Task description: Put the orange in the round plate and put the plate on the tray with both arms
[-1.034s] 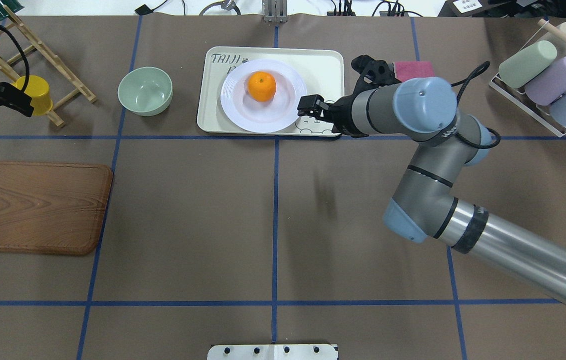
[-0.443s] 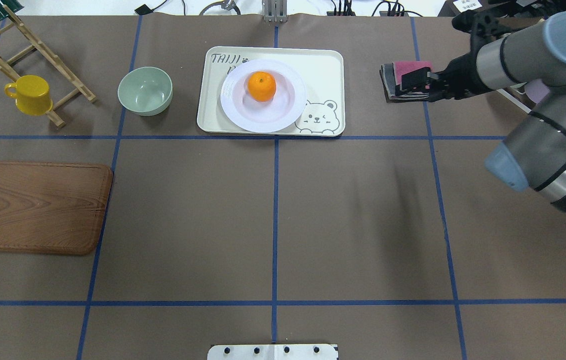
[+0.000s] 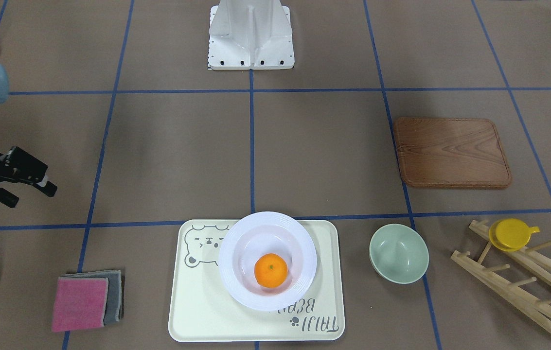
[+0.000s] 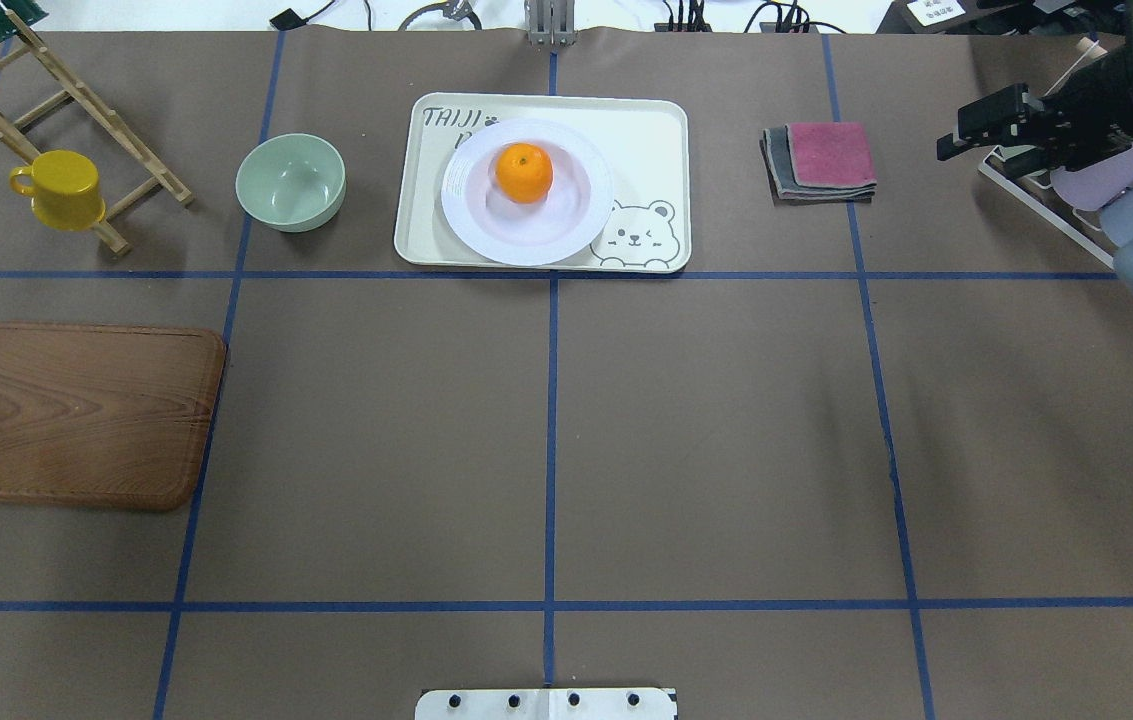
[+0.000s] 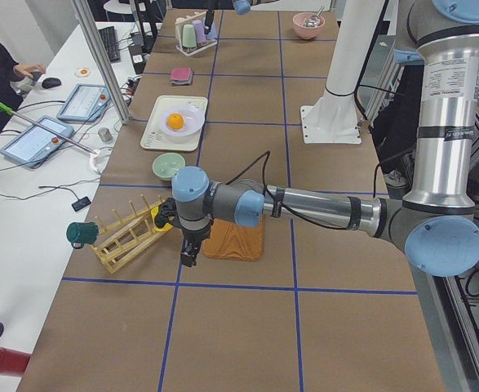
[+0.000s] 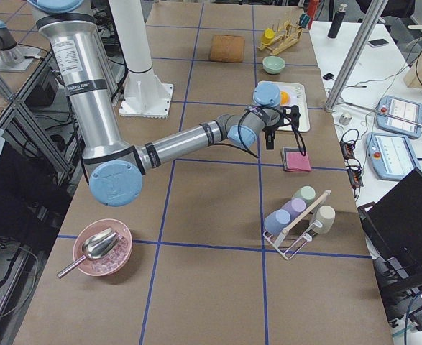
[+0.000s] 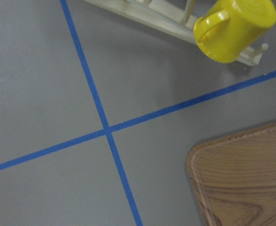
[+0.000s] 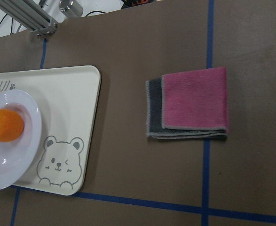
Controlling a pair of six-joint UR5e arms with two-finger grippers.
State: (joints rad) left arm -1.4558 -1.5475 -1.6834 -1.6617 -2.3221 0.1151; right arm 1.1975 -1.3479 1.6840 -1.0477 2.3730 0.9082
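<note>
The orange [image 4: 524,172] [image 3: 271,270] lies in the sunken centre of the round plate [image 4: 526,240] [image 3: 229,253]. The plate rests on the cream bear tray [image 4: 646,130] [image 3: 192,311] at the far middle of the table. My right gripper [image 4: 954,135] [image 3: 32,194] hangs open and empty far to the right, beyond the folded cloths and well away from the tray. Its wrist view takes in the orange [image 8: 5,125] and the tray [image 8: 67,94]. My left gripper [image 5: 188,253] hovers low beside the wooden board, near the yellow cup; it is empty, but I cannot tell whether it is open.
A pale-green bowl [image 4: 290,182] stands left of the tray. A yellow cup [image 4: 61,188] hangs on a wooden rack [image 4: 96,110]. The brown board [image 4: 81,415] lies at the left. Pink and grey cloths [image 4: 819,160] lie right of the tray, pastel cups [image 6: 297,208] beyond.
My right gripper drew back from the plate's right rim, swung right over the cloths and now hovers near the pastel cups. The left arm left the overhead view.
</note>
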